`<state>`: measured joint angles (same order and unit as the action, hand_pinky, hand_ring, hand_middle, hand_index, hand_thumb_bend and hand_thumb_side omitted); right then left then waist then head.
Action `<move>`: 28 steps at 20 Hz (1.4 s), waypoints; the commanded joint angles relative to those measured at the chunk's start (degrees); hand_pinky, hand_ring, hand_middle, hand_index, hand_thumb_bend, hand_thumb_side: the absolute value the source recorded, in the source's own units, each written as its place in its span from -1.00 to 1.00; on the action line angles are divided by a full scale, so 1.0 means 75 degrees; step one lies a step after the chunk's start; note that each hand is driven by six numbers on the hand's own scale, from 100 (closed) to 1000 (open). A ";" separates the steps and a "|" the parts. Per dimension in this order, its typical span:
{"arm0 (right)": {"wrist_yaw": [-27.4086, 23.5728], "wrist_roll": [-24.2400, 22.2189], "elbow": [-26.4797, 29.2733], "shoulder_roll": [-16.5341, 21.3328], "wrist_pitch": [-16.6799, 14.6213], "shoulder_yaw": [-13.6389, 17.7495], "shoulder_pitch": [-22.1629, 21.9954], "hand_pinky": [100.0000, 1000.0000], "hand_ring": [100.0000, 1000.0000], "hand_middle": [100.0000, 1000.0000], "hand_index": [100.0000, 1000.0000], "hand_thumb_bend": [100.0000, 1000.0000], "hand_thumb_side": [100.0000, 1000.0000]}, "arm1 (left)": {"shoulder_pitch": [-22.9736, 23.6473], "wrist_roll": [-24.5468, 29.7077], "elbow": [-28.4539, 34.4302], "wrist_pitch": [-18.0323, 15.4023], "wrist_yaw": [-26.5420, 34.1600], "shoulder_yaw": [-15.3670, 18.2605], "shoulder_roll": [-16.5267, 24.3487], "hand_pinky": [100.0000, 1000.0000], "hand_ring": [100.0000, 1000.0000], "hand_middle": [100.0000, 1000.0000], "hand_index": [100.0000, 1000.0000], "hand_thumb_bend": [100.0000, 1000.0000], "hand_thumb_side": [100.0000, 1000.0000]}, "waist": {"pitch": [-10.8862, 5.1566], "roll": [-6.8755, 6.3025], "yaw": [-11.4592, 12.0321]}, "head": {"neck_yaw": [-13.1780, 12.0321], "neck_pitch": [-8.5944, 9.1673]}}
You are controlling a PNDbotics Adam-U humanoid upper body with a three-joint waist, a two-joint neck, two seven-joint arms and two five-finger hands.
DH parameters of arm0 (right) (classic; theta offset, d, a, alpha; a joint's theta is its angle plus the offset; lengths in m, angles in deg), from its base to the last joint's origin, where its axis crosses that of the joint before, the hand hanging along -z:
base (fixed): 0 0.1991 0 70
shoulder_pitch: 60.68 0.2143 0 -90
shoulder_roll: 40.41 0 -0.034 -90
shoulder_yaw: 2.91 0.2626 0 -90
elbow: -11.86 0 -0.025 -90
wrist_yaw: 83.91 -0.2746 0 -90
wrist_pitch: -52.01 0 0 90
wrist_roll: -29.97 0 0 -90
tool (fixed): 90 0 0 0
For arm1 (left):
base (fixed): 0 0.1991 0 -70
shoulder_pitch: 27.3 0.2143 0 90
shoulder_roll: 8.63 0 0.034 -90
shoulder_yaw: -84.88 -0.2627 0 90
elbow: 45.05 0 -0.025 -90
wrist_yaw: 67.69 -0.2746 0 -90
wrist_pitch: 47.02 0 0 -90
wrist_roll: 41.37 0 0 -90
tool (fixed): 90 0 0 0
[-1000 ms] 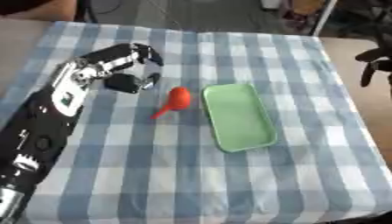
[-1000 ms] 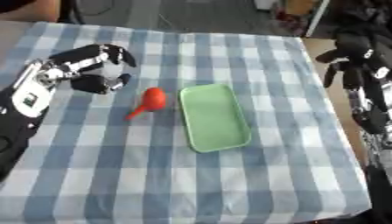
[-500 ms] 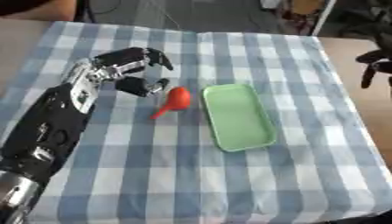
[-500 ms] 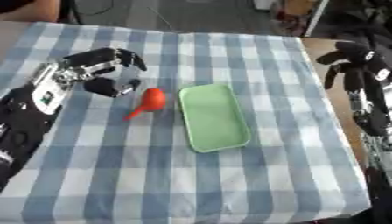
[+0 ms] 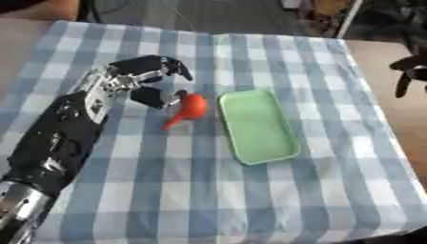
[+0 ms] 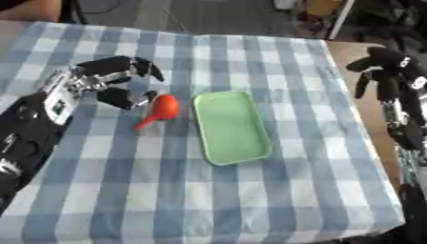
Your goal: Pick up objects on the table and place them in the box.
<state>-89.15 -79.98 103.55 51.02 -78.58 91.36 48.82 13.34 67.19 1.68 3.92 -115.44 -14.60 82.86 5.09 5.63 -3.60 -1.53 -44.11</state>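
Our left hand (image 5: 137, 81) sits over the far-left part of the table (image 5: 208, 190), its arm running in from the near-left corner. Its fingers (image 5: 171, 66) are spread and arched, with the thumb (image 5: 154, 97) pointing right; they close on nothing. The thumb tip lies just beside the round end of the orange object (image 5: 188, 108), and we cannot tell whether the two touch. This object has a bulbous body and a thin tapered tail pointing near-left, and it lies flat on the blue-and-white checked cloth (image 5: 250, 200). Just right of it lies the green box (image 6: 229, 127), a shallow rounded tray set lengthwise from far to near, with nothing in it. Our right hand (image 6: 385, 71) hangs past the table's far-right edge, fingers relaxed and curling left toward the table, holding nothing.
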 commanded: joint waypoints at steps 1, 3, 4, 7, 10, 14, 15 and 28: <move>-0.0038 -0.0035 0.0074 0.0091 -0.0009 0.0030 0.0118 -0.60 0.23 0.10 0.66 -1.00 0.31 | -0.0257 -0.0016 0.0034 -0.0081 -0.0095 0.0004 0.0029 0.41 0.55 0.56 0.68 0.95 0.26 | -0.0074 -0.0010 -0.0048 | -0.0053 0.0000; -0.0046 -0.0043 0.0072 0.0089 -0.0013 0.0028 0.0124 -0.60 0.23 0.10 0.66 -1.00 0.31 | -0.0264 -0.0017 0.0004 -0.0119 -0.0148 -0.0006 0.0021 0.41 0.55 0.56 0.69 0.96 0.26 | -0.0056 -0.0002 -0.0075 | -0.0059 0.0000; -0.0050 -0.0048 0.0071 0.0087 -0.0016 0.0027 0.0130 -0.60 0.23 0.10 0.66 -1.00 0.31 | -0.0266 -0.0016 -0.0010 -0.0138 -0.0180 -0.0011 0.0013 0.41 0.55 0.56 0.69 0.96 0.26 | -0.0047 0.0003 -0.0088 | -0.0064 0.0000; -0.0062 -0.0059 0.0068 0.0078 -0.0026 0.0022 0.0152 -0.60 0.23 0.10 0.66 -1.00 0.31 | -0.0261 -0.0020 -0.0032 -0.0199 -0.0273 -0.0029 0.0007 0.41 0.55 0.56 0.70 0.97 0.25 | -0.0011 0.0030 -0.0135 | -0.0061 0.0000; -0.0071 -0.0060 0.0051 0.0080 -0.0049 0.0024 0.0170 -0.61 0.22 0.10 0.66 -1.00 0.31 | -0.0272 -0.0032 -0.0089 -0.0215 -0.0352 -0.0017 0.0014 0.40 0.55 0.56 0.70 0.97 0.25 | 0.0030 0.0072 -0.0192 | -0.0074 0.0000; -0.0084 -0.0057 0.0033 0.0075 -0.0079 0.0027 0.0197 -0.61 0.22 0.10 0.66 -1.00 0.31 | -0.0303 -0.0020 -0.0117 -0.0255 -0.0382 -0.0022 -0.0007 0.40 0.54 0.57 0.69 0.97 0.25 | 0.0081 0.0108 -0.0236 | -0.0100 0.0000; -0.0085 -0.0059 0.0030 0.0075 -0.0082 0.0026 0.0202 -0.61 0.22 0.10 0.66 -1.00 0.31 | -0.0303 -0.0009 -0.0116 -0.0267 -0.0378 -0.0028 -0.0012 0.39 0.54 0.57 0.69 0.97 0.26 | 0.0091 0.0112 -0.0239 | -0.0102 0.0000; -0.0118 -0.0101 0.0022 0.0056 -0.0096 0.0016 0.0241 -0.62 0.22 0.09 0.66 -1.00 0.31 | -0.0275 0.0117 -0.0157 -0.0479 -0.0475 -0.0119 -0.0129 0.39 0.55 0.57 0.70 0.97 0.27 | 0.0161 0.0116 -0.0316 | -0.0119 0.0000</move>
<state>-89.79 -80.50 103.20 50.73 -79.11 91.26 49.38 12.15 67.74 0.11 0.78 -118.43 -15.20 81.64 6.89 6.64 -5.82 -2.06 -44.11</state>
